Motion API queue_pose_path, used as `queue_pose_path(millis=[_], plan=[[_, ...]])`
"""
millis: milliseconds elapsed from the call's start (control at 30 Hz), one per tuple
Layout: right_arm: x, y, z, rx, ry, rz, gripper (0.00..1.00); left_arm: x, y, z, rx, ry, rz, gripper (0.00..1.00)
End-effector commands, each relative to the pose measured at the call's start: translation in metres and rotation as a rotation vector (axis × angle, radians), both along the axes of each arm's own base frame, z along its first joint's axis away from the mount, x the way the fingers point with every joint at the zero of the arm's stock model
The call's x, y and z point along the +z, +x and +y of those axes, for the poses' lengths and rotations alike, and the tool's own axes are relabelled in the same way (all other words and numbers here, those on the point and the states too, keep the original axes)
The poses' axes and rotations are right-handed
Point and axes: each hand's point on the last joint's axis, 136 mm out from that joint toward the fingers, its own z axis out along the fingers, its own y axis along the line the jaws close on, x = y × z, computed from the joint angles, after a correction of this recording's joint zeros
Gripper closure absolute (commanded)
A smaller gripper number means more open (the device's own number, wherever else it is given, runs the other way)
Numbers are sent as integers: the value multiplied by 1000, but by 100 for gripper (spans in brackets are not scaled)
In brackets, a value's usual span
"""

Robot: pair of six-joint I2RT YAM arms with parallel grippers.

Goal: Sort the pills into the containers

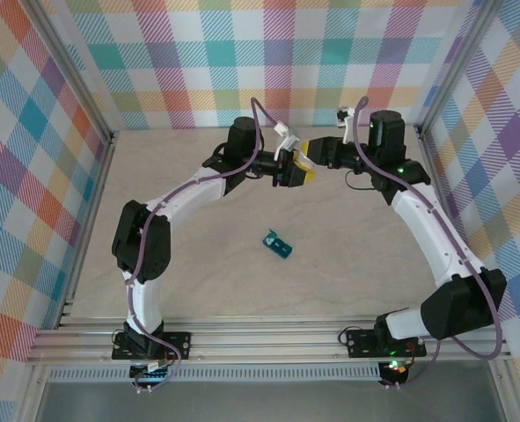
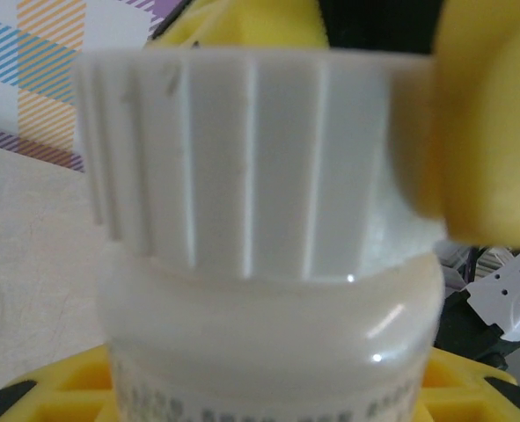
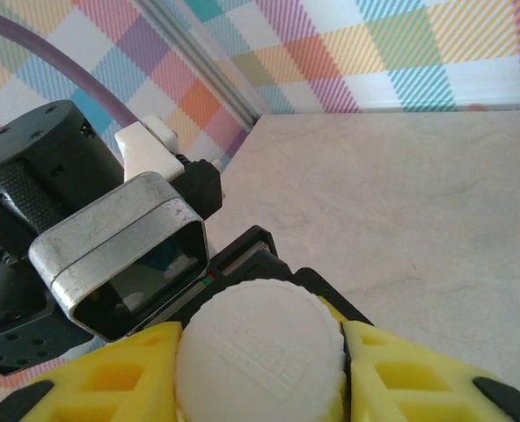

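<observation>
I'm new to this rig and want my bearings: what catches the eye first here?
The two arms meet over the far middle of the table, the left gripper clamped on a white bottle and the right gripper pinching its ribbed cap. A small teal pill box lies at the table's centre.

Light is bright and even, leaving only faint, soft shadows on the table below the white bottle. In the left wrist view the bottle is blurred by closeness, with small glints under its cap. In the right wrist view the cap looks sharper.
</observation>
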Motion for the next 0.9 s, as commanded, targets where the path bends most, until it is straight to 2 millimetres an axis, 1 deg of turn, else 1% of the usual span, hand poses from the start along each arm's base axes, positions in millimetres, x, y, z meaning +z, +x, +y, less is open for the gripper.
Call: queue_pose_path(millis=[0,67,233,333,467,500,567,600,633,667,767,867], plan=[[12,-18,15,-41,32,2,73,19,5,-5,51,-27,-95,100],[8,-19,18,-71,23,6,74,21,6,-6,67,-27,-100,100],[1,-12,12,-132,7,2,75,26,10,-7,96,-28,-98,91],[3,-8,7,-168,5,-11,76,28,12,-7,109,-18,-91,81],[0,-3,-2,-237,-8,-12,78,24,13,-4,126,6,-67,66],[-1,-3,-5,-253,-11,-10,78,20,12,-3,131,16,-56,58],[-4,-2,-9,-277,-14,-11,78,13,11,0,138,35,-40,46],[-6,-2,-12,-291,-15,-10,78,10,10,2,143,44,-32,33],[-9,-3,-14,-301,-21,-4,78,6,8,4,146,54,-22,3],[-12,-3,-16,-314,-26,-2,78,3,7,8,154,62,-16,0],[-23,-3,-26,-354,-50,2,77,-1,3,19,182,80,-11,0],[-33,-2,-37,-390,-62,6,76,4,-4,34,213,80,-17,0]])
